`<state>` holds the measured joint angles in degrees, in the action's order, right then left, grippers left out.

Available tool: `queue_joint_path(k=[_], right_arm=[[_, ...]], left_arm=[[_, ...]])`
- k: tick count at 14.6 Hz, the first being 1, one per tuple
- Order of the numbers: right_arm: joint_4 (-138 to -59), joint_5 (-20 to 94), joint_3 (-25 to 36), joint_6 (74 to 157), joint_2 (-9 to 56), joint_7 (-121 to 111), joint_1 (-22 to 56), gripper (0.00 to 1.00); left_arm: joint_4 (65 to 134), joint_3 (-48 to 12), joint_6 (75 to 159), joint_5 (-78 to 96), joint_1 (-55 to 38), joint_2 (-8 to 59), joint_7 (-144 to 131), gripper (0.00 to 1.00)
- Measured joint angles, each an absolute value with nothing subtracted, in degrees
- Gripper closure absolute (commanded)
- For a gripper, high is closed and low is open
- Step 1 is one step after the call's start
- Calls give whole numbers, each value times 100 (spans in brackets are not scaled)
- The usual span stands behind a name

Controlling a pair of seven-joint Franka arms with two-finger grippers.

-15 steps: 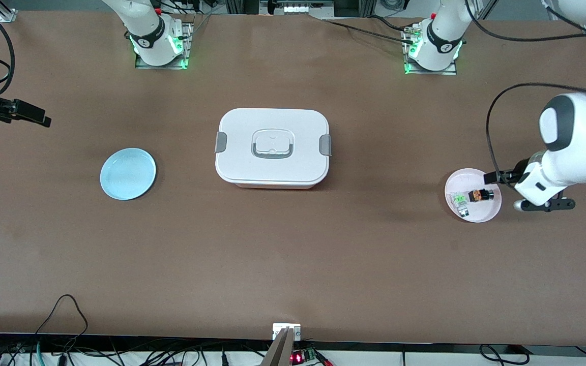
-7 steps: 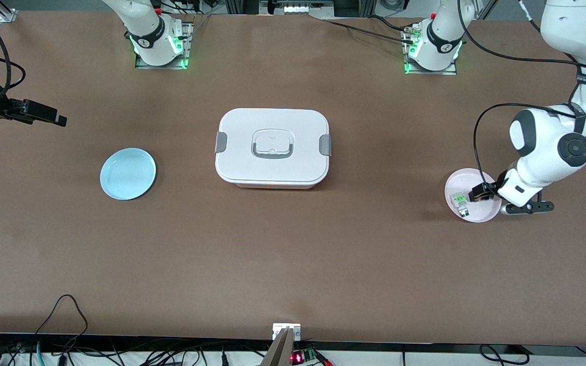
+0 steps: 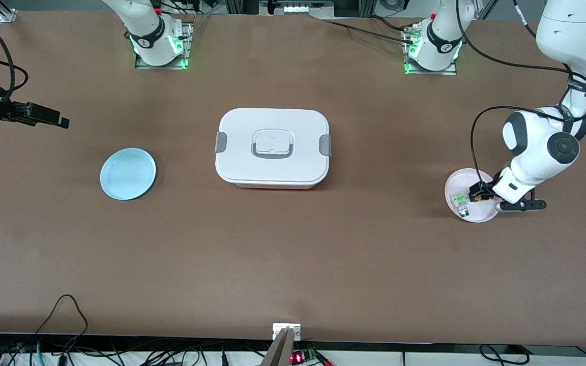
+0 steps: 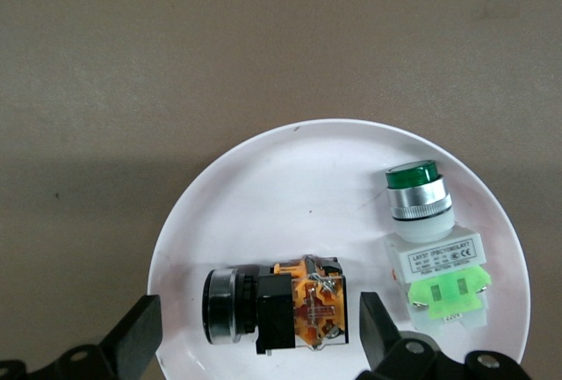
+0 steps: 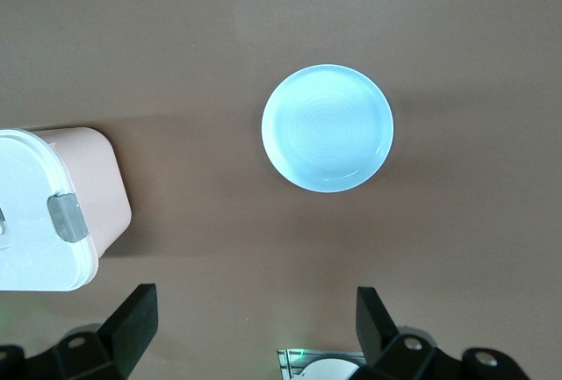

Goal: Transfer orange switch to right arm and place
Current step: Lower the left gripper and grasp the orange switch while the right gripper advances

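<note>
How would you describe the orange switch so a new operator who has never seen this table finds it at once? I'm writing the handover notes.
Look toward the left arm's end of the table for the pink plate, under the open left gripper. Two small components lie on it. The orange switch is the black block with an orange part and a round black end; its neighbour, the green switch, has a green cap and a clear body.

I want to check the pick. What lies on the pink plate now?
Two parts lie on the pink plate: the orange switch between the open fingers of the left gripper, and a green push-button switch beside it. The plate surface beneath them is hidden.
</note>
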<state>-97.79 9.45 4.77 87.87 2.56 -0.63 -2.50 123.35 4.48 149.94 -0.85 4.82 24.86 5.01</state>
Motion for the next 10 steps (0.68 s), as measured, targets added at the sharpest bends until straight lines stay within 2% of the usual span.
queue_joint_path(k=[5, 7, 9, 10], right_arm=[[-9775, 945, 473, 8788, 291, -64, -249, 0], [-9766, 973, 449, 8791, 291, -65, -239, 0], [-9764, 1361, 445, 8794, 306, -65, -232, 0], [-9764, 1646, 447, 8794, 340, -64, -232, 0]], left_arm=[[12358, 437, 15076, -85, 482, 2604, 453, 2], [12359, 436, 15162, -85, 482, 2674, 437, 15], [12360, 431, 15179, -85, 482, 2692, 418, 35], [12360, 430, 15180, -85, 482, 2691, 411, 50]])
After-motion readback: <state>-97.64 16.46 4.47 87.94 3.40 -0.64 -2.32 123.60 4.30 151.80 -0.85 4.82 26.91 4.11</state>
